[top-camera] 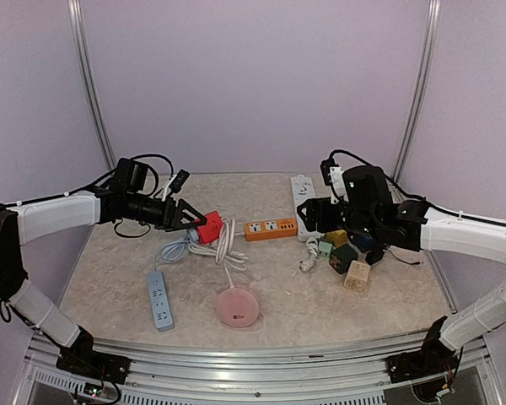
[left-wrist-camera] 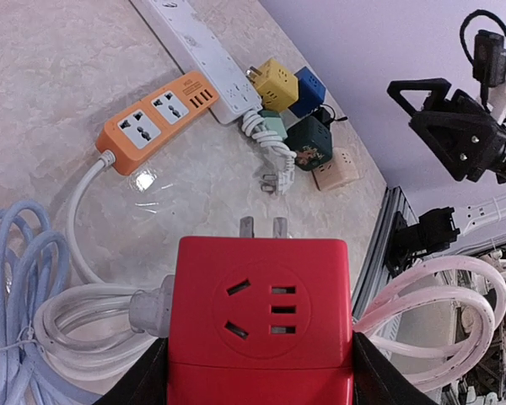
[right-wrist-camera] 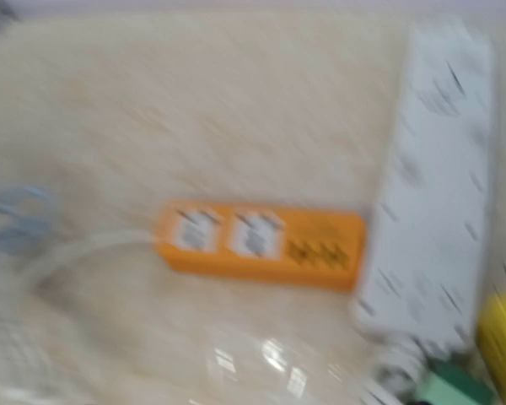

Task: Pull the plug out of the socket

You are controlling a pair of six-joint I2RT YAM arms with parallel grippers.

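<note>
My left gripper (top-camera: 192,221) is shut on a red cube socket (left-wrist-camera: 261,312) and holds it above the table; its black fingers (left-wrist-camera: 143,380) press on both sides of it. A white plug (left-wrist-camera: 152,308) lies on the table beyond the cube, and its white cable (left-wrist-camera: 76,333) coils below. Two metal prongs (left-wrist-camera: 261,228) stick out of the cube's far face. My right gripper (top-camera: 312,216) hangs over the near end of the white power strip (top-camera: 302,194), looks open and holds nothing. Its fingers do not show in the blurred right wrist view.
An orange power strip (top-camera: 270,229) lies mid-table, also in the right wrist view (right-wrist-camera: 261,245). Several cube adapters (top-camera: 346,251) cluster at the right. A blue strip (top-camera: 159,299) and a pink round socket (top-camera: 238,305) lie near the front. Blue and white cables (top-camera: 204,249) coil under the cube.
</note>
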